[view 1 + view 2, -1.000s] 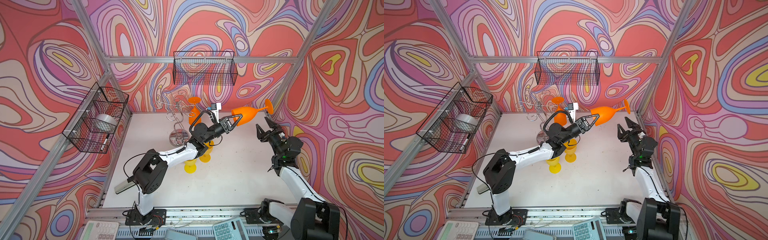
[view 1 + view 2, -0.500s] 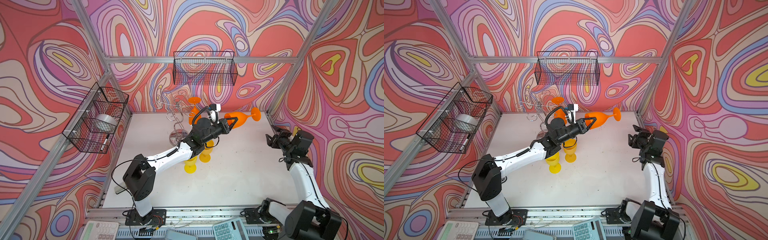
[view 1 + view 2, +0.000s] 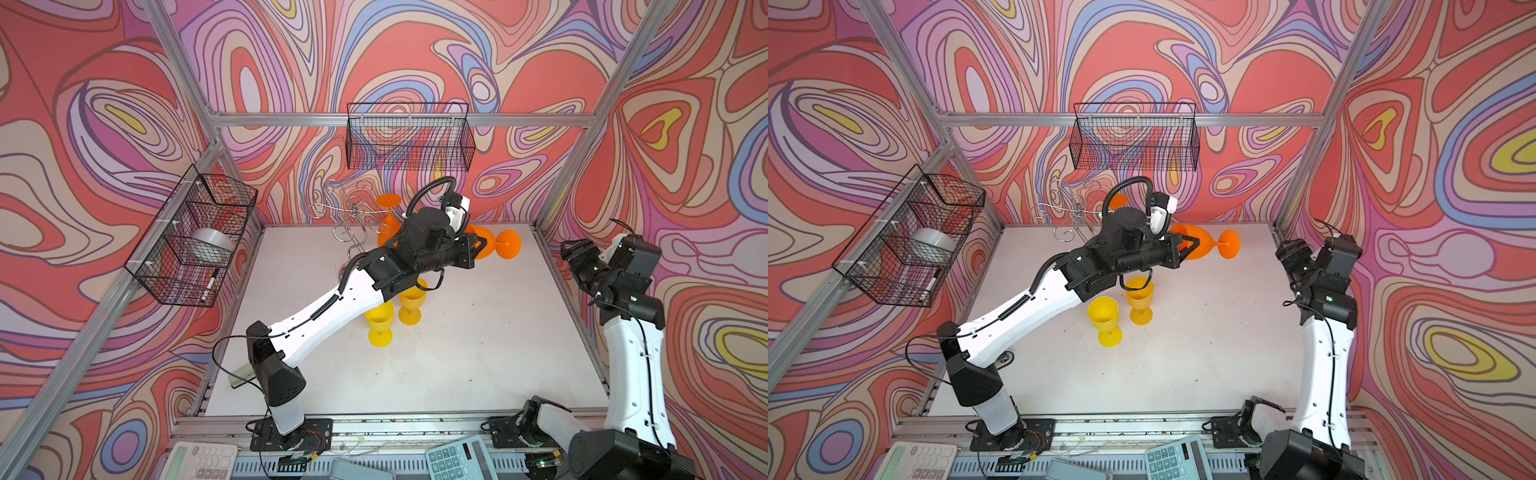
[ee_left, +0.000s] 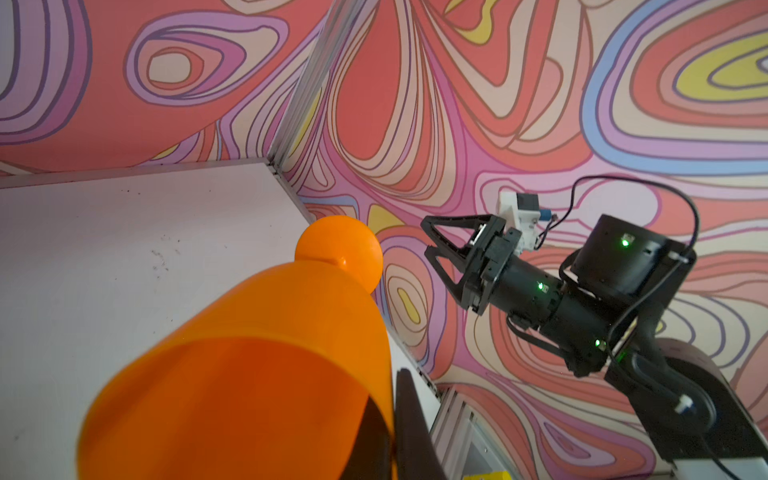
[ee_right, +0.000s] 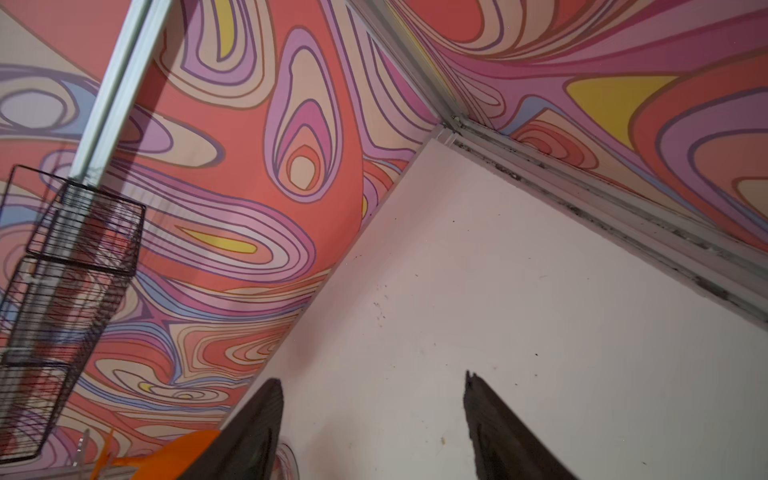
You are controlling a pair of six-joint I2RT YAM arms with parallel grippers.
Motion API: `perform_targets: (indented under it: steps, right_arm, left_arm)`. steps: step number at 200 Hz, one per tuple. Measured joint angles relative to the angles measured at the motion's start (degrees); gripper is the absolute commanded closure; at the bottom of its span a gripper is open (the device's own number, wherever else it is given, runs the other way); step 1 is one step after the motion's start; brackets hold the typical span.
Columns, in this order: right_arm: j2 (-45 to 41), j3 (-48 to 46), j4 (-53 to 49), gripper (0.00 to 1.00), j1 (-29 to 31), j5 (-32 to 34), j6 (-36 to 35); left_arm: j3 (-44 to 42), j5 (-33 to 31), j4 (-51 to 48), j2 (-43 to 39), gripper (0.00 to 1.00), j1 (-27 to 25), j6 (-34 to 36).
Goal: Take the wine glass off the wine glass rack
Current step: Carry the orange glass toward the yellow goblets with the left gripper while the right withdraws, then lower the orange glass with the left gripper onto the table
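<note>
Swirl-patterned walls are enclosing the white counter [image 3: 457, 365]. Left gripper [image 3: 1188, 246] is clamping the orange glass [image 3: 1206, 245] by its bowl rim, sideways, clear of the rack [image 3: 353, 216]; right gripper [image 4: 428, 237] is gaping empty. Turning the glass upright slowly before lowering should be preventing slips.

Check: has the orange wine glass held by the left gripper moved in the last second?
Yes. The orange wine glass in the left gripper has turned with it, its foot swinging left, away from the back-right corner post.
</note>
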Motion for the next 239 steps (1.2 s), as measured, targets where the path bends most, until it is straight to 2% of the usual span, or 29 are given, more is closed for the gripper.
perform_targets:
  steps: [43,59,93,128,171,239]
  right_arm:
    - [0.00,0.00,-2.54,0.19,0.00,3.48,-6.78]
    - [0.02,0.00,-2.73,0.15,0.00,4.02,-7.80]
    - [0.31,0.00,-2.64,0.14,0.00,4.33,-8.37]
    - [0.46,-0.02,-2.56,0.14,0.00,4.24,-8.37]
    - [0.37,-0.76,-1.62,0.14,0.00,3.50,-8.09]
    - [0.00,-1.46,-0.87,0.15,0.00,2.60,-7.15]
  left_arm:
    - [7.32,-2.89,-17.90,0.35,1.00,-3.21,5.90]
    - [7.78,-4.76,-23.19,0.35,1.00,-4.74,7.63]
    - [6.38,-9.31,-33.44,0.15,1.00,-9.11,10.45]
    - [-2.54,-14.01,-39.54,-1.84,1.00,-13.07,11.04]
    - [-8.28,-17.79,-45.62,-2.14,1.00,-14.03,10.97]
    - [-13.90,-17.55,-46.42,-1.92,1.00,-15.17,10.99]
